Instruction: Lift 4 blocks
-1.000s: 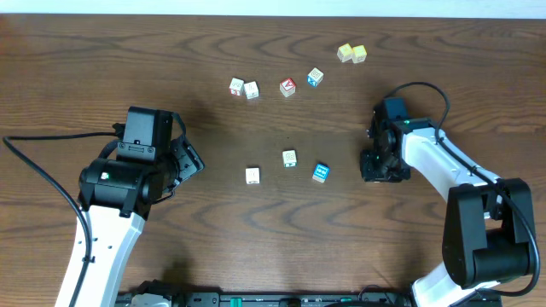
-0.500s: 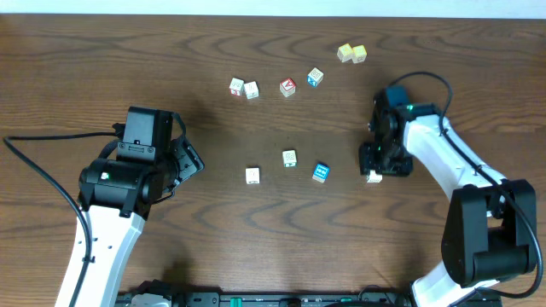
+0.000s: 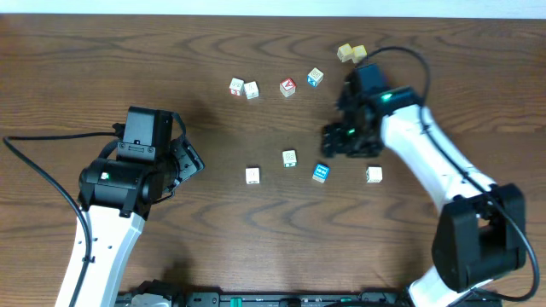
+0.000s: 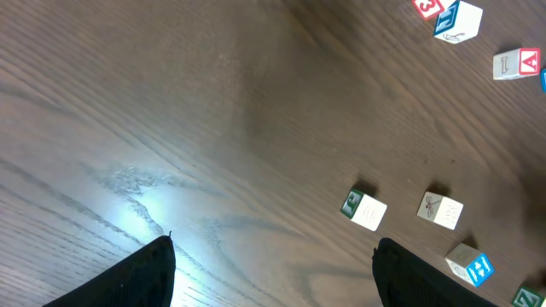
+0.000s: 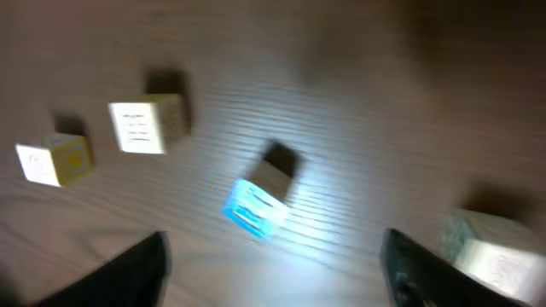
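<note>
Wooden blocks [image 3: 252,175], all four loose in a row on the table [image 3: 256,239]; the blue one [image 3: 320,172] is just beside my right claw [image 3: 345,138], which is spread wide and empty. If I drop in skewed, a finger could shove it off instead of gripping.

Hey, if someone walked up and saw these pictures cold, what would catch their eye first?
The bright blue block stands out, lying in a loose row with three cream blocks on the dark wooden table. The right claw hangs open close to it, holding nothing. Farther back, a red-faced cube sits among other small cubes.
</note>
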`<state>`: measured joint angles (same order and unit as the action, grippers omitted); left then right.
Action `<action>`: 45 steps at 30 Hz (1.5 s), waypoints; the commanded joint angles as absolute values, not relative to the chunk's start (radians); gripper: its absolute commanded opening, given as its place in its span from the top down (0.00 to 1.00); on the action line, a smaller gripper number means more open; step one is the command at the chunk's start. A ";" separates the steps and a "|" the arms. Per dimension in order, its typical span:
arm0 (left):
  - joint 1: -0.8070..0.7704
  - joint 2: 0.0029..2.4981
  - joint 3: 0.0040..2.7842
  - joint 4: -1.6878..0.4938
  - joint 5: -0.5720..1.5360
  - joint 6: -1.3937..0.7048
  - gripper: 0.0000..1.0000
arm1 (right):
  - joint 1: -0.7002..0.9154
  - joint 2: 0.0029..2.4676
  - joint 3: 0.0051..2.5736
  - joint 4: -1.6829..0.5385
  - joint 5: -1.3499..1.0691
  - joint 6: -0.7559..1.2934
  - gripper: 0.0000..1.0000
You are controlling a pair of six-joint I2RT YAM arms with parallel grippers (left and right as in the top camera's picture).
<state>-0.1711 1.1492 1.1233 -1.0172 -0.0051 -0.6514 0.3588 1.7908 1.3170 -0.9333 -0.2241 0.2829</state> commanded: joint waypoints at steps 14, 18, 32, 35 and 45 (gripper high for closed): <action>-0.166 1.145 1.138 -1.021 -0.008 -0.652 0.25 | 0.513 1.794 1.097 -0.725 0.028 0.592 0.18; -0.166 1.145 1.138 -1.021 -0.008 -0.652 0.25 | 0.513 1.795 1.044 -0.642 -0.051 0.646 0.22; -0.166 1.145 1.138 -1.021 -0.008 -0.652 0.25 | 0.512 1.795 1.021 -0.608 0.029 0.710 0.58; -0.166 1.145 1.138 -1.021 -0.008 -0.652 0.25 | 0.511 1.795 1.021 -0.609 0.060 0.709 0.62; -0.166 1.145 1.138 -1.021 -0.008 -0.653 0.25 | 0.463 1.794 1.027 -0.672 0.073 0.607 0.67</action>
<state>-0.1711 1.1492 1.1233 -1.0176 -0.0051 -0.6510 0.4942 1.7916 1.0252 -0.6533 0.0467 0.6529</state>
